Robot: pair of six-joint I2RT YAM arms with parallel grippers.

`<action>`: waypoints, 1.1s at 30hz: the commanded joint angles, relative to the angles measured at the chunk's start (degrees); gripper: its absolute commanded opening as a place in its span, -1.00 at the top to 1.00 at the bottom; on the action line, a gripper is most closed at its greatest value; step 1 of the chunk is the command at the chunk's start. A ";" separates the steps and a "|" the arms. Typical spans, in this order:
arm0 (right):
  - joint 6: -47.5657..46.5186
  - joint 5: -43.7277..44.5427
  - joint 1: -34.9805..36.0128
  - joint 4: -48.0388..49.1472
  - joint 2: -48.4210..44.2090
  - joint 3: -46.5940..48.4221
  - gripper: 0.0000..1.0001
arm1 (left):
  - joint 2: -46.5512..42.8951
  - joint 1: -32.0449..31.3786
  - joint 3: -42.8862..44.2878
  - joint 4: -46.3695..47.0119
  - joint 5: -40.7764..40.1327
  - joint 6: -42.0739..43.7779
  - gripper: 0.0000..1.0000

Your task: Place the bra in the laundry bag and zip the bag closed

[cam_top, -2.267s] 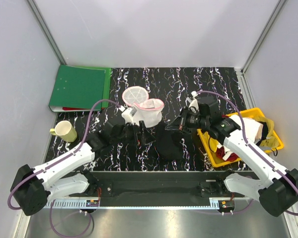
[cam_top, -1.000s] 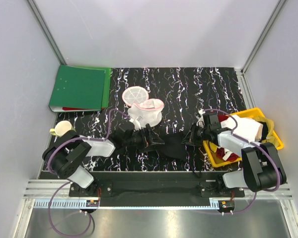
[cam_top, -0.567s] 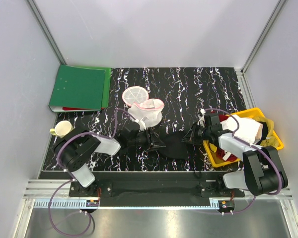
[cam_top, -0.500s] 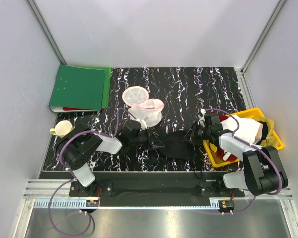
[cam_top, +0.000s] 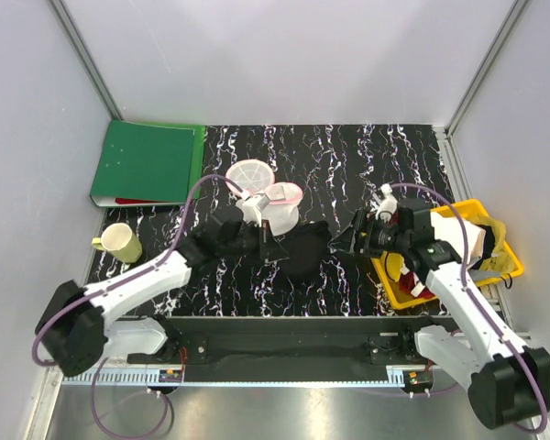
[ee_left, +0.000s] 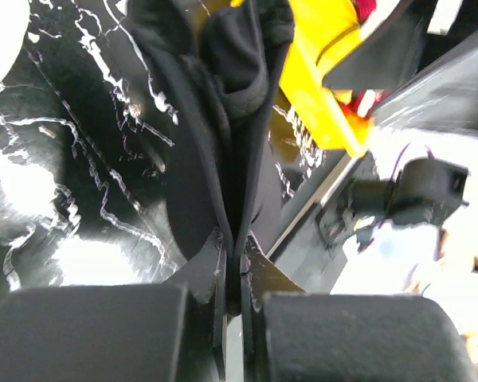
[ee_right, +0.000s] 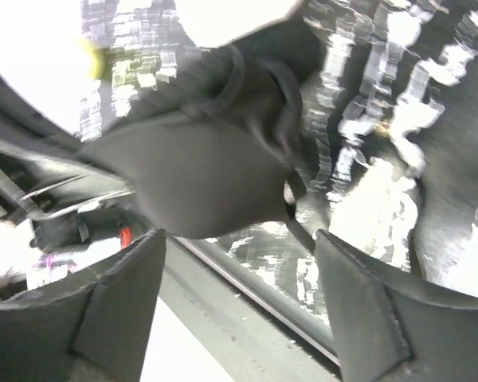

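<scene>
The black bra [cam_top: 302,249] hangs bunched just right of the laundry bag [cam_top: 277,209], a white mesh drum with pink rims whose round end [cam_top: 250,174] is flipped back. My left gripper [cam_top: 262,244] is shut on an edge of the bra, in front of the bag. In the left wrist view the fabric [ee_left: 223,87] runs up from the pinched fingertips [ee_left: 234,253]. My right gripper [cam_top: 348,241] stands open just right of the bra, holding nothing. The right wrist view has the bra's cup [ee_right: 199,175] ahead of the spread jaws [ee_right: 239,274].
A yellow basket [cam_top: 401,295] with white and red clothes sits at the right edge, under my right arm. At the back left lies a green binder [cam_top: 147,163], with a cream cup [cam_top: 120,243] in front of it. The table's front edge runs just below the bra.
My left gripper shut on the bra. My right gripper opened, let the bra go and came down to the right.
</scene>
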 commanded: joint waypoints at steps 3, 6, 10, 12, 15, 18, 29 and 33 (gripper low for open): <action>-8.61 -10.43 0.42 -1.99 -5.27 5.78 -0.81 | -11.82 -0.08 4.26 -18.81 2.76 14.49 1.00; -11.16 -12.46 0.42 -1.90 -6.50 7.10 -0.88 | -18.67 -0.08 4.79 -21.73 5.73 18.01 1.00; -10.48 -19.83 0.76 2.73 -8.96 7.11 -0.99 | -26.42 -0.08 3.83 -22.00 9.87 20.21 1.00; -7.05 -23.54 1.12 9.31 -10.63 5.01 -0.99 | -27.93 -0.08 3.74 -22.00 13.21 20.48 1.00; -6.60 -25.82 2.43 12.24 -11.34 4.64 -0.99 | -28.90 -0.08 3.91 -22.00 15.85 20.30 1.00; -7.04 -27.15 6.12 14.44 -11.69 4.73 -1.00 | -29.08 -0.08 4.00 -21.82 16.29 20.48 1.00; -18.98 -18.63 16.15 6.64 -8.88 7.19 -0.99 | -29.96 0.00 4.27 -18.05 24.19 19.69 1.00; -20.31 -19.41 17.02 5.39 -8.18 8.25 -1.00 | -30.66 0.00 4.27 -15.94 27.88 19.16 1.00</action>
